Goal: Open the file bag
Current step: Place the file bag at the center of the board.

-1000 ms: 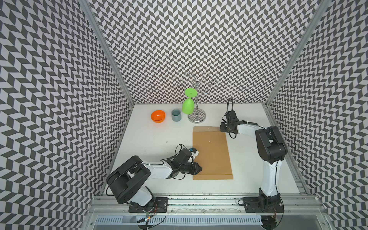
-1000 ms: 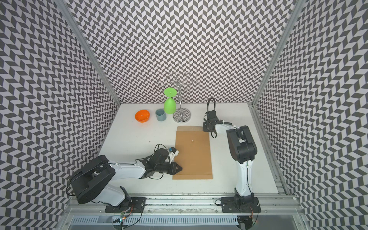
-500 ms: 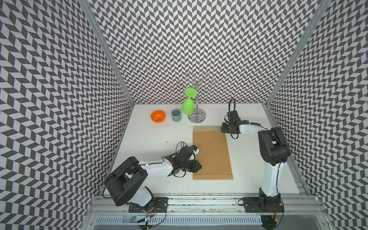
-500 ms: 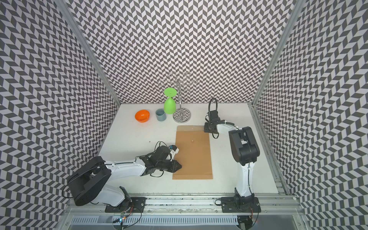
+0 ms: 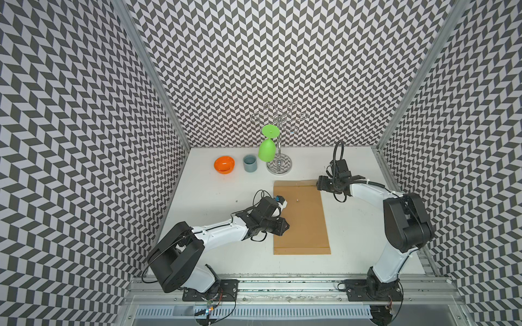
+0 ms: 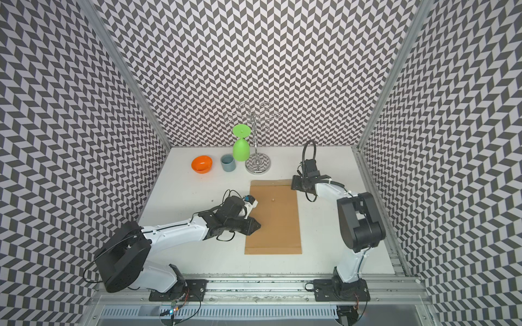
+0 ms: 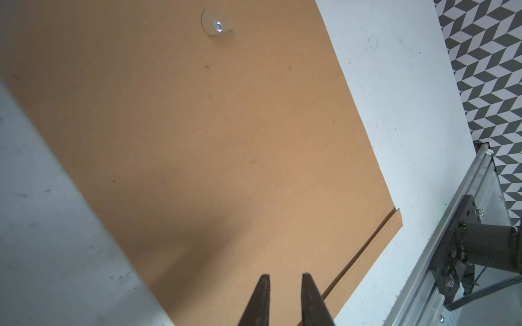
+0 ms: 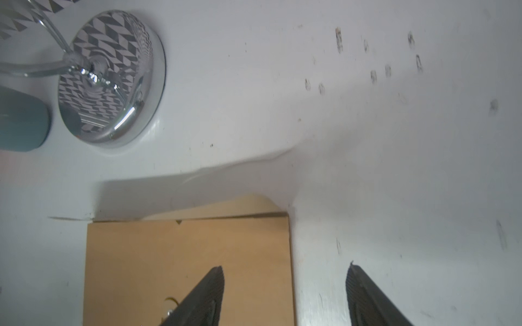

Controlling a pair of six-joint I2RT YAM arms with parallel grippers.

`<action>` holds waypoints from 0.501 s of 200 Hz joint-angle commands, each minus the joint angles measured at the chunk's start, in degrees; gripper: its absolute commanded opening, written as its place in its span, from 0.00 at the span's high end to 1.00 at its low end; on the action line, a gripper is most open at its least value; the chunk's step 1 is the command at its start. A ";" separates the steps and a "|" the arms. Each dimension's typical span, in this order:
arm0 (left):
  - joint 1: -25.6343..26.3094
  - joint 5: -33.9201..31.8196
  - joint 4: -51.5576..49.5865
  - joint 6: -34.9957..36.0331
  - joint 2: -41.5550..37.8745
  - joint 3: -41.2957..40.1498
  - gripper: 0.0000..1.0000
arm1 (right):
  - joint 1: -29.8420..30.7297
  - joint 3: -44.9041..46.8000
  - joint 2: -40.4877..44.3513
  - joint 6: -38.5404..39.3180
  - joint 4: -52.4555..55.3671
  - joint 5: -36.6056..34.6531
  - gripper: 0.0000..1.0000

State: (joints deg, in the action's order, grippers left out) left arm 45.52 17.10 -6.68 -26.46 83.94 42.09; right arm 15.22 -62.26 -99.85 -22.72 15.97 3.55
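Left gripper (image 7: 285,278): jaws a narrow slit apart, nothing between them; tips over the left edge of the file bag (image 5: 306,225), about midway along it; contact with the paper cannot be told.

Right gripper (image 8: 285,266): jaws wide, empty, straddling the bag's far right corner, one finger over paper and one over the table (image 5: 211,197).

File bag: flat at table centre, long side running near to far, button (image 7: 217,25) facing up; flap (image 8: 243,204) at the far edge, slightly raised.

Beyond it, far left: orange bowl (image 5: 224,164), grey-blue cup (image 5: 250,163), chrome rack (image 5: 279,166) with a green goblet (image 5: 267,151) hung upside down.
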 commanded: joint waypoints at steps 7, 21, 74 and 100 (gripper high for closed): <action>-0.60 1.78 -3.22 2.61 -0.59 2.97 0.77 | 1.71 6.03 6.53 -2.59 -3.11 0.97 0.29; -0.85 1.80 -3.25 3.21 -1.68 3.67 0.76 | 1.75 7.83 9.22 -2.33 -3.44 0.23 0.29; -2.38 -1.40 -0.91 1.47 -7.91 4.23 0.74 | 1.67 10.09 14.53 -2.16 -5.69 0.54 0.28; -2.73 -2.26 -0.09 0.42 -9.05 3.99 0.74 | 1.65 11.55 16.21 -2.93 -7.54 1.58 0.29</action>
State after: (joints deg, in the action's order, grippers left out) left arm 43.20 16.40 -8.05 -25.34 76.03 44.97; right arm 16.75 -52.10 -85.91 -24.53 12.56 4.12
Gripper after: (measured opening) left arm 0.261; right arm 0.718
